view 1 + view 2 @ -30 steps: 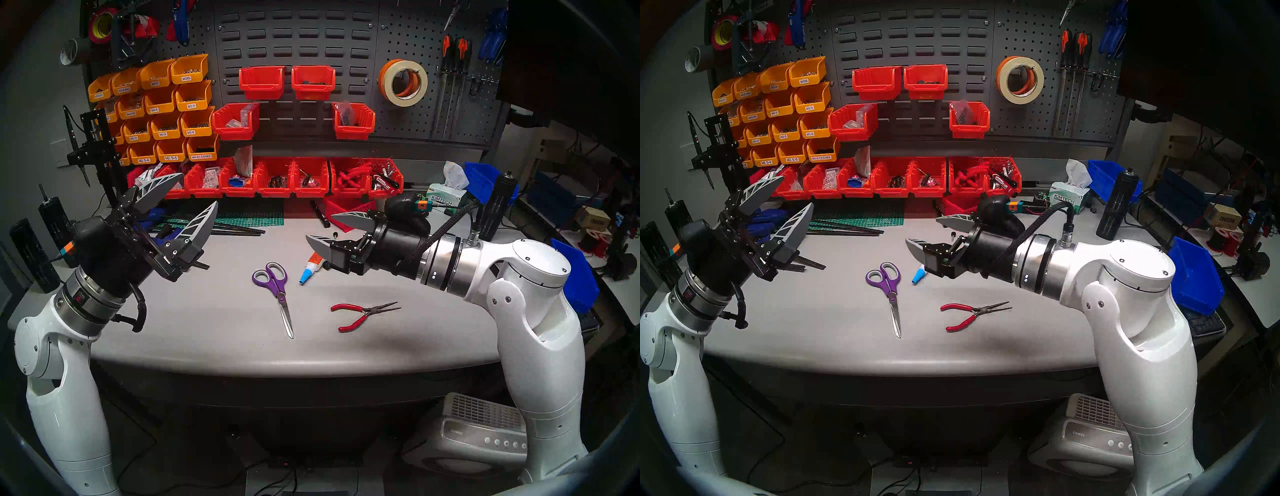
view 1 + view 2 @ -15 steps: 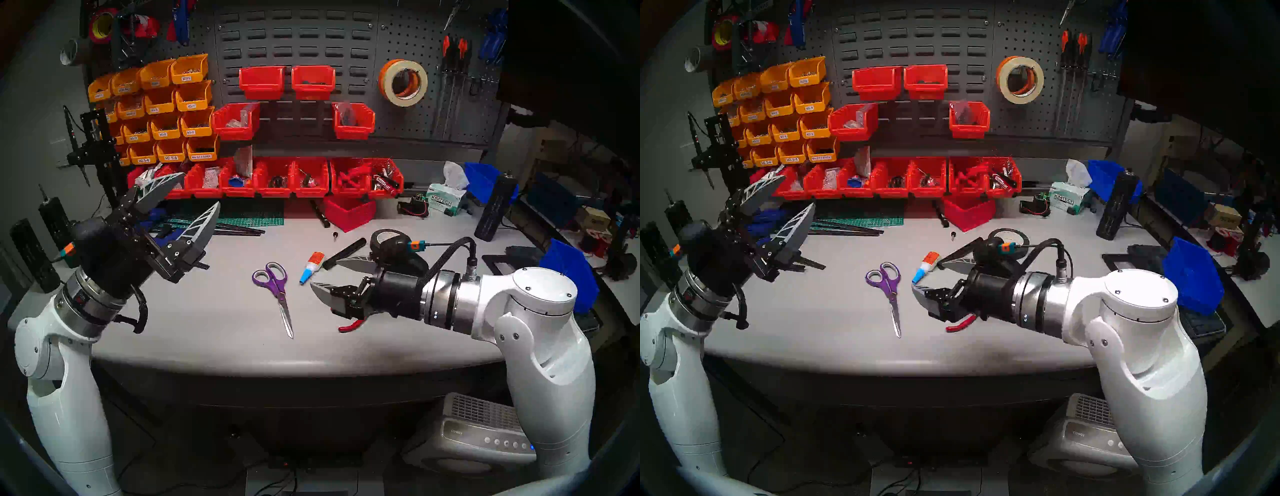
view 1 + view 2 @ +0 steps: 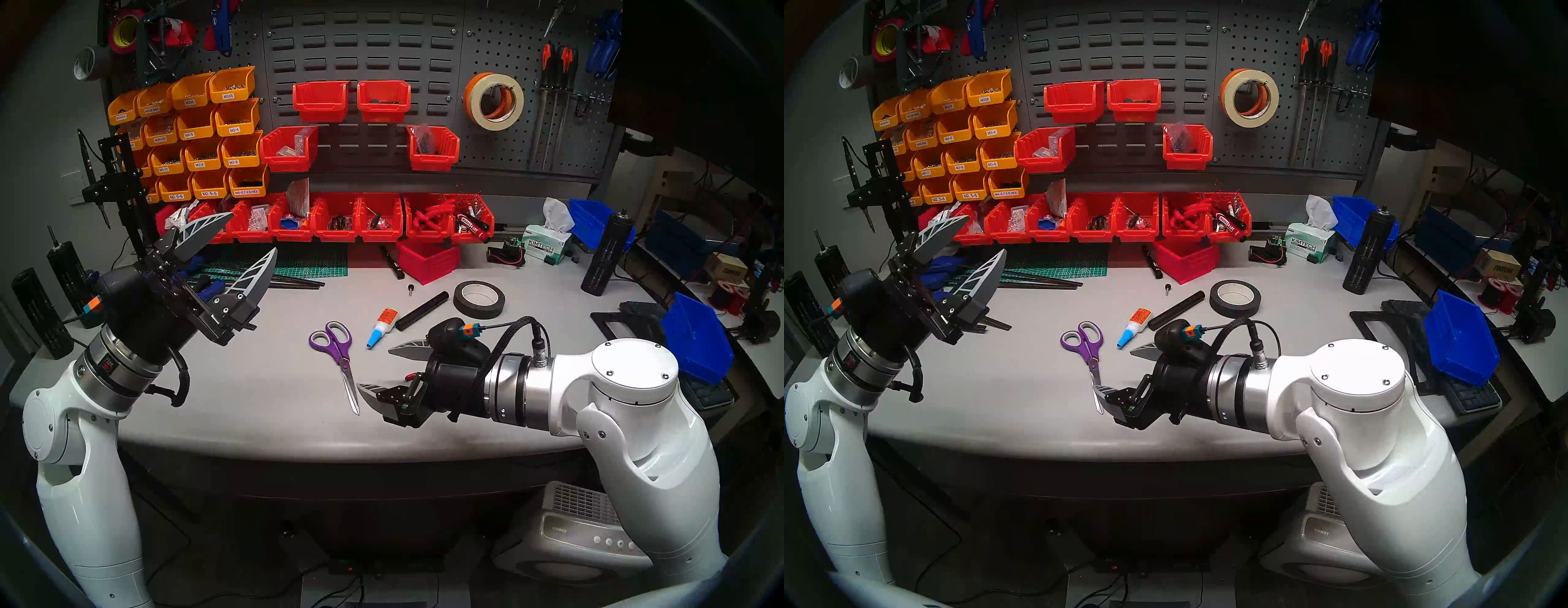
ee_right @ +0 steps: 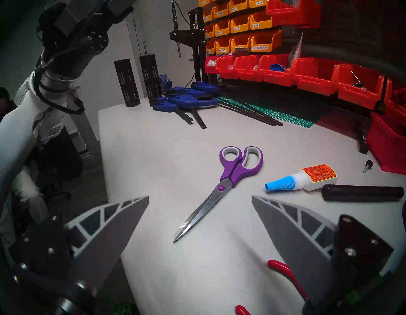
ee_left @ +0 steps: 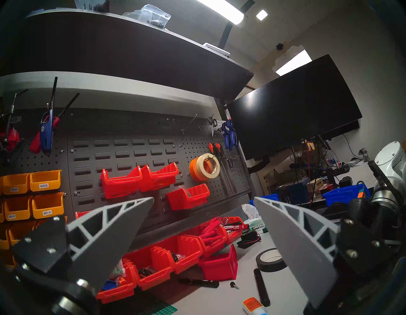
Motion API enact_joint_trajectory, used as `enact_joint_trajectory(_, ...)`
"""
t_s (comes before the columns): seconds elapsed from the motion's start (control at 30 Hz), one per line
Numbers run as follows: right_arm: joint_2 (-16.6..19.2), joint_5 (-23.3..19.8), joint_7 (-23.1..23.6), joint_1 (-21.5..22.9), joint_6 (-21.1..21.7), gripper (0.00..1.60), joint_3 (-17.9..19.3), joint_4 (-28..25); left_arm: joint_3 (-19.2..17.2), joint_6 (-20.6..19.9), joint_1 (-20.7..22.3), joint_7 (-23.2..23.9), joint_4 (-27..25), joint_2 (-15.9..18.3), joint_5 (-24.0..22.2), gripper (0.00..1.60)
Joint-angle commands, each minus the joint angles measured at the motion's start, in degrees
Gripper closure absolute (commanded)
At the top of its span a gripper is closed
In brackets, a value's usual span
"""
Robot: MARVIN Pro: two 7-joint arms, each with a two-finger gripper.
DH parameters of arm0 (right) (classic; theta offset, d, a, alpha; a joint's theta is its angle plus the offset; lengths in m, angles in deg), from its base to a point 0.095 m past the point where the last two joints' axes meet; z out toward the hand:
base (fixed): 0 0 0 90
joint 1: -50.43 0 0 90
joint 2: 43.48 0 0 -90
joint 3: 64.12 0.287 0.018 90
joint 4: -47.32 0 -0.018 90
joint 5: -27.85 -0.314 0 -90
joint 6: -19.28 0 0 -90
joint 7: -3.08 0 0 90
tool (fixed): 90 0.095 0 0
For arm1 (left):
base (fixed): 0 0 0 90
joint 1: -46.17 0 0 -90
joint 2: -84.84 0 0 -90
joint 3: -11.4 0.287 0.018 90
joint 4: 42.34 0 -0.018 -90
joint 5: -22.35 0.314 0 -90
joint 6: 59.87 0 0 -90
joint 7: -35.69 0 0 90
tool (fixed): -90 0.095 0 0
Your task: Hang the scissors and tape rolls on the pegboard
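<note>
The purple-handled scissors (image 3: 339, 361) (image 3: 1090, 354) (image 4: 230, 176) lie flat mid-table, blades toward the front edge. My right gripper (image 3: 373, 367) (image 3: 1112, 370) (image 4: 200, 196) hangs open and empty low over the table, just right of the blade tips. An orange tape roll (image 3: 470, 95) (image 5: 194, 170) and a cream tape roll (image 3: 496, 124) (image 5: 212, 174) hang together on a hook of the pegboard (image 3: 500, 153) (image 3: 1250, 148). At the left, my left gripper (image 3: 254, 231) (image 5: 203, 198) is raised, open and empty.
Red-handled pliers (image 3: 409, 375) (image 4: 283, 272) lie mostly hidden under my right gripper. A glue bottle (image 3: 382, 325), a black cylinder (image 3: 422, 310) and a black tape roll (image 3: 479, 299) lie behind it. Red bins (image 3: 339, 220) line the back; blue clamps (image 4: 186, 99) lie at the left.
My right gripper has dropped and come forward and left, from above the glue bottle to beside the scissors' blades, covering the pliers and uncovering the black tape roll. The left gripper edged slightly right.
</note>
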Motion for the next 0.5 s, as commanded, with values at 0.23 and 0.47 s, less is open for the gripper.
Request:
enact_joint_trajectory(0.23,2.9,7.7,0.0,8.4,-0.8,0.0,-8.2,-1.6,-0.2,0.4,1.5,-0.6,-0.9,0.6,-0.4,0.0)
enact_joint_trajectory(0.47,4.6,9.9,1.2,11.8,0.4,0.0,-10.7,-1.6,-0.2,0.7,1.5,-0.7,-0.6,0.6,-0.5,0.0)
